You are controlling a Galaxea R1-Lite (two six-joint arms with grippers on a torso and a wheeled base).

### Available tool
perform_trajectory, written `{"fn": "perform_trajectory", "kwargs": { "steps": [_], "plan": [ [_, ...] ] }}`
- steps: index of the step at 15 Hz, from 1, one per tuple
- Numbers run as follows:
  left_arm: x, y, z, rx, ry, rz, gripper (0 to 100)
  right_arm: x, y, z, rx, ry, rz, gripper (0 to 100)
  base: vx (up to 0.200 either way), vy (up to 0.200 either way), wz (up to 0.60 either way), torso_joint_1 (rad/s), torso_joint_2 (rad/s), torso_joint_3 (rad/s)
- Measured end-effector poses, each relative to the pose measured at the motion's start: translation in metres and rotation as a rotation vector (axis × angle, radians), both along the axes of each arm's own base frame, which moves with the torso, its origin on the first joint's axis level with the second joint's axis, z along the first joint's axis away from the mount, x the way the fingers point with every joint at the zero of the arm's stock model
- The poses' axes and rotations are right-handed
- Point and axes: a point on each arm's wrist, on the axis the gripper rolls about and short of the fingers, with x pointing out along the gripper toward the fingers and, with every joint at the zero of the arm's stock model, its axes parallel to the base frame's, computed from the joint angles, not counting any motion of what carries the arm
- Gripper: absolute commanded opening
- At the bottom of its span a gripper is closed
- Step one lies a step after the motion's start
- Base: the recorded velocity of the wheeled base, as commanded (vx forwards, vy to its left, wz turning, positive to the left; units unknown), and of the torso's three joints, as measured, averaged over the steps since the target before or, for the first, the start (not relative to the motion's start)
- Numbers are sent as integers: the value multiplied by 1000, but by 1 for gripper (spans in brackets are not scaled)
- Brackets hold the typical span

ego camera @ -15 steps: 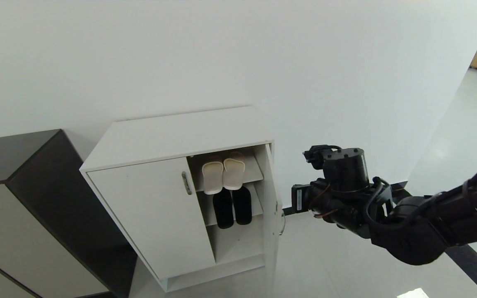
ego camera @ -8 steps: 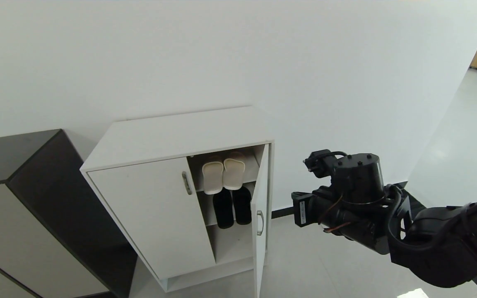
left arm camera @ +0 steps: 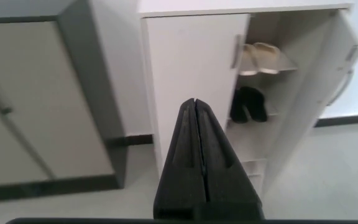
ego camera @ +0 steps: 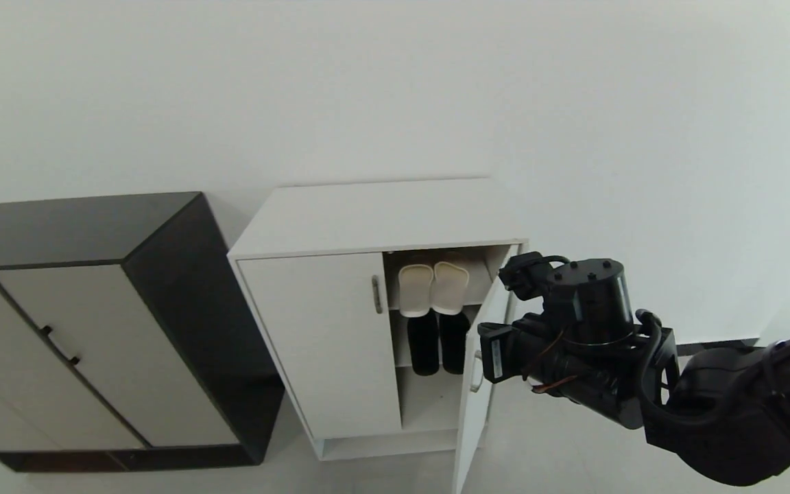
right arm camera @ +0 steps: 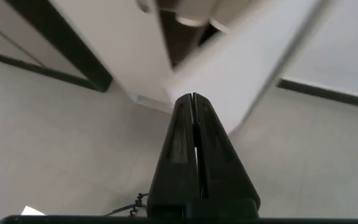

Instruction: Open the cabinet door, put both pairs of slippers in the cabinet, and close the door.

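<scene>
The white cabinet [ego camera: 381, 213] stands against the wall with its left door [ego camera: 319, 343] closed and its right door [ego camera: 481, 412] ajar. Inside, a pair of white slippers [ego camera: 433, 288] lies on the upper shelf and a pair of black slippers [ego camera: 438, 343] on the shelf below. My right arm [ego camera: 573, 329] hangs just outside the ajar door, by its handle [ego camera: 477, 370]. My right gripper [right arm camera: 194, 96] is shut and empty, its tip close to the door [right arm camera: 253, 68]. My left gripper [left arm camera: 194, 106] is shut and empty, well back from the cabinet [left arm camera: 191, 56].
A larger dark cabinet with pale doors [ego camera: 93, 329] stands right next to the white one on its left. Bare grey floor [ego camera: 559, 453] lies in front and to the right. A dark baseboard [ego camera: 724, 343] runs along the white wall.
The head camera has turned, shifting the whole picture to the right. The right door has swung from edge-on toward closing, and my right arm has followed beside it.
</scene>
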Motion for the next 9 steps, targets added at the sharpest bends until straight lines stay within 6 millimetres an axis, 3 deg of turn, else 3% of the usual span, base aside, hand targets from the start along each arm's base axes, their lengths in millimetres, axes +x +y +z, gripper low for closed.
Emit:
{"fn": "perform_trajectory", "kwargs": {
  "steps": [3,9],
  "plan": [
    [0,0,0,0,0,0,0,-2,-2,1,5,-41,8,0,0,0,0,0,0,0],
    [0,0,0,0,0,0,0,1,-26,-9,-87,-63,-16,0,0,0,0,0,0,0]
  ]
}}
